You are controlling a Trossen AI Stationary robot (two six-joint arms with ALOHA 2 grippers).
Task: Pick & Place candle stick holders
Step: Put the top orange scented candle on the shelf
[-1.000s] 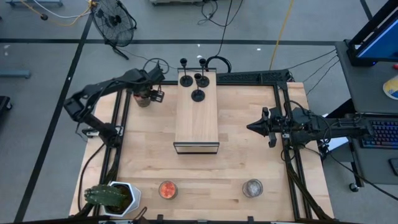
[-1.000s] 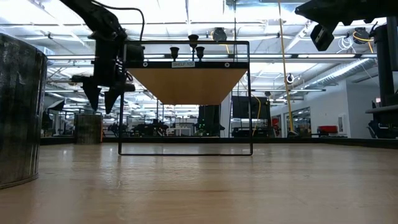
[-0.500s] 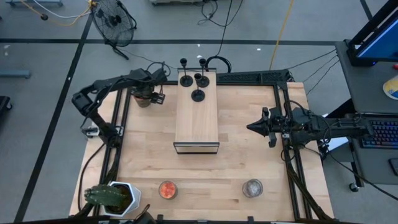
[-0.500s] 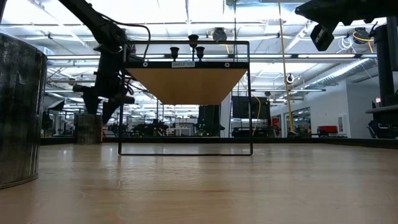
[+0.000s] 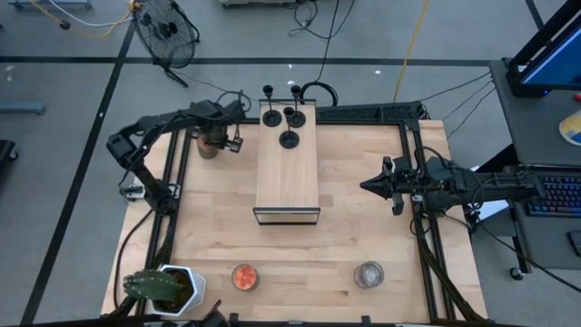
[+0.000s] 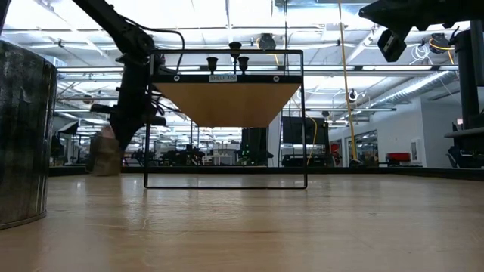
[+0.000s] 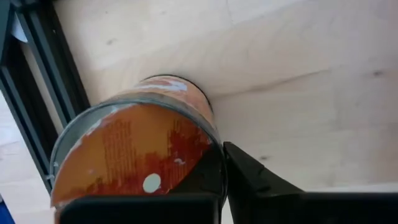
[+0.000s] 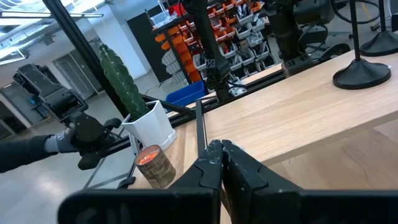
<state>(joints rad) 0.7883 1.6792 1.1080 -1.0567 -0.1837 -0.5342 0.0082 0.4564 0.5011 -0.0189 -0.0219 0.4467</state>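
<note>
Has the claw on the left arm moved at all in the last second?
Yes. The left claw has dropped lower beside the black shelf frame, down toward the brown can on the table.

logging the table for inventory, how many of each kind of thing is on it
candle holders: 3
tins: 3
potted cactus: 1
wooden shelf: 1
total: 8
</note>
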